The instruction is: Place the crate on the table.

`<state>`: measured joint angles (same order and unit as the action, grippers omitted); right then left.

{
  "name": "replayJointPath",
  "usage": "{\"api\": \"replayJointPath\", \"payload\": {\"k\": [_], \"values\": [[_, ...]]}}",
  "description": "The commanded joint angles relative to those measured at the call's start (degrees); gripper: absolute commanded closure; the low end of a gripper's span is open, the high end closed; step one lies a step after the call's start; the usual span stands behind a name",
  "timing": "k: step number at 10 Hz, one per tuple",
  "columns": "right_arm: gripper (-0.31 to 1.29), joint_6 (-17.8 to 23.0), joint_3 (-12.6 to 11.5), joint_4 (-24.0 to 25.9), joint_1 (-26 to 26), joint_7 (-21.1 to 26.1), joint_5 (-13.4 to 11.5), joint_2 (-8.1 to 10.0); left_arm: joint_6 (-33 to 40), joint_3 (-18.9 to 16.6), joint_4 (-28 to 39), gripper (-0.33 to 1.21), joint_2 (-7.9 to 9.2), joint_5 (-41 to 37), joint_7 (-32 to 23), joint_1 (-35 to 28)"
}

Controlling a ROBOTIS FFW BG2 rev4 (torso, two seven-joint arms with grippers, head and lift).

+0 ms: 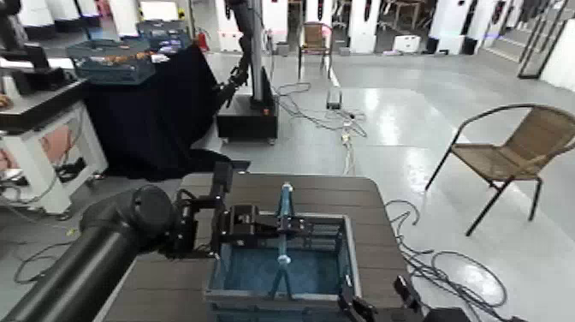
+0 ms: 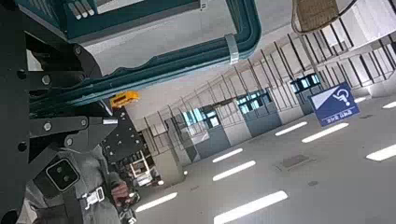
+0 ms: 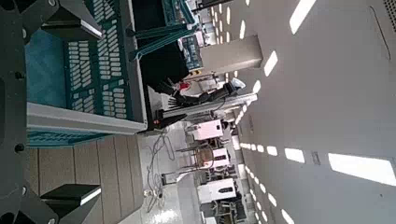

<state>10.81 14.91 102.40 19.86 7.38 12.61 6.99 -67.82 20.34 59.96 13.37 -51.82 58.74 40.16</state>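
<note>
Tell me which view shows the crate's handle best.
The head view: the handle stands upright across the crate, seen nearly full length, with the left gripper at it. The left wrist view shows only a curved stretch of it from below. The right wrist view shows the crate's lattice side, not clearly the handle.

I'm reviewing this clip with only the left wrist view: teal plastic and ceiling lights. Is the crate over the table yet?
Observer: Yes. The head view shows the crate over the near part of the table, with its handle upright.
Operator: Where is the left gripper on it?
Observer: The left gripper is at the crate's upright handle.
Operator: And the right arm?
Observer: The right gripper is by the crate's near right corner. Its own wrist view shows its fingers spread wide, and the table's planks beside the crate's lattice wall.
</note>
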Motion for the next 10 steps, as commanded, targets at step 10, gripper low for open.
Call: {"api": "replayJointPath", "payload": {"k": [10], "values": [[0.15, 1.15, 0.39, -0.28, -0.43, -0.09, 0.49, 0.4, 5.25, 0.49, -17.33, 1.19, -5.19, 12.88, 10.25, 6.42]]}}
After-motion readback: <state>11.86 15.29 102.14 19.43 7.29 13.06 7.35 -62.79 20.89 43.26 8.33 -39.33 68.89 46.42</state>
